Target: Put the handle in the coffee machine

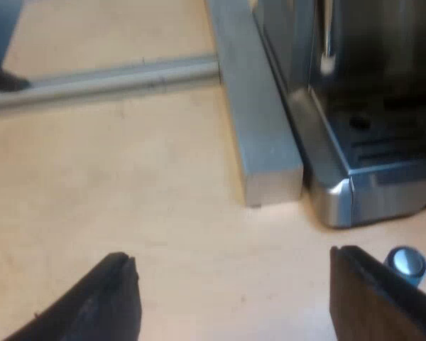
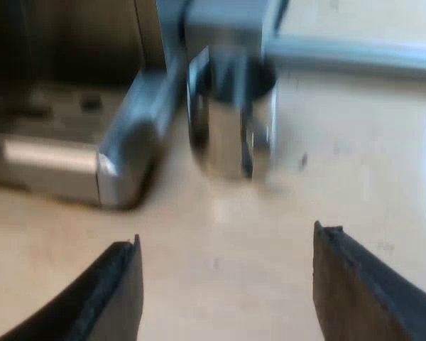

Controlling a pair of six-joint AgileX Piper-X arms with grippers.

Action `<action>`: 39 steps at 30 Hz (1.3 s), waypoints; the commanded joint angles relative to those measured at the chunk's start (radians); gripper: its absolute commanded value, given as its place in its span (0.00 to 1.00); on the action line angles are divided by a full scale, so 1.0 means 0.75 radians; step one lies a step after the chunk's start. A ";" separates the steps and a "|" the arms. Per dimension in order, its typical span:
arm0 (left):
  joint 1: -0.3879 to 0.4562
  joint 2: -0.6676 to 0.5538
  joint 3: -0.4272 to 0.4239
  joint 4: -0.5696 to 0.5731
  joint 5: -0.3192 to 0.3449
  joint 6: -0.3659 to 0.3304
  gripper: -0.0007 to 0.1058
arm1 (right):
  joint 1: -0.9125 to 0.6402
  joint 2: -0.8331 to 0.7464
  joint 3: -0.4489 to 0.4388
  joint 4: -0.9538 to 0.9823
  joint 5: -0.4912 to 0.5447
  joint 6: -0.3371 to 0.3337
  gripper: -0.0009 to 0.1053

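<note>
My left gripper [image 1: 234, 284] is open above the bare wooden tabletop, nothing between its black fingers [image 1: 110, 298]. Ahead of it stands the espresso machine [image 1: 355, 142], showing its metal corner and dark drip tray. A blue tamper [image 1: 406, 261] stands on the table close by one finger, near the machine's corner. My right gripper [image 2: 224, 284] is also open over the tabletop and holds nothing. Beyond it are the machine's metal base [image 2: 78, 163] and a shiny metal jug [image 2: 231, 121] standing beside that corner.
A square metal bar [image 1: 259, 121] lies along the machine's side, with a thinner metal rail [image 1: 99, 79] meeting it across the table. A similar rail [image 2: 355, 53] runs behind the metal jug. Light wooden tabletop [image 1: 128, 185] lies under both grippers.
</note>
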 commanded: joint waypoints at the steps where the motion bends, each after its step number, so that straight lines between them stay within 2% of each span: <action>1: 0.001 -0.187 0.020 -0.019 -0.013 -0.023 0.56 | 0.002 -0.061 0.025 0.008 -0.054 -0.004 0.52; 10: 0.001 -0.185 0.035 -0.093 -0.013 -0.023 0.56 | 0.002 -0.061 0.043 0.020 -0.065 -0.004 0.52; 23: 0.001 -0.185 0.034 -0.096 -0.013 -0.023 0.56 | -0.049 -0.058 0.043 0.020 -0.065 -0.004 0.52; 30: 0.001 -0.185 0.034 -0.096 -0.013 -0.023 0.56 | -0.332 -0.058 0.043 0.020 -0.065 -0.004 0.52; 37: 0.001 -0.185 0.034 -0.096 -0.013 -0.023 0.56 | -0.469 -0.058 0.043 0.020 -0.065 -0.004 0.52; 38: 0.001 -0.185 0.034 -0.096 -0.013 -0.023 0.56 | -0.576 -0.058 0.043 0.020 -0.065 -0.004 0.52; 39: 0.001 -0.185 0.034 -0.096 -0.013 -0.023 0.56 | -0.580 -0.058 0.043 0.020 -0.065 -0.004 0.52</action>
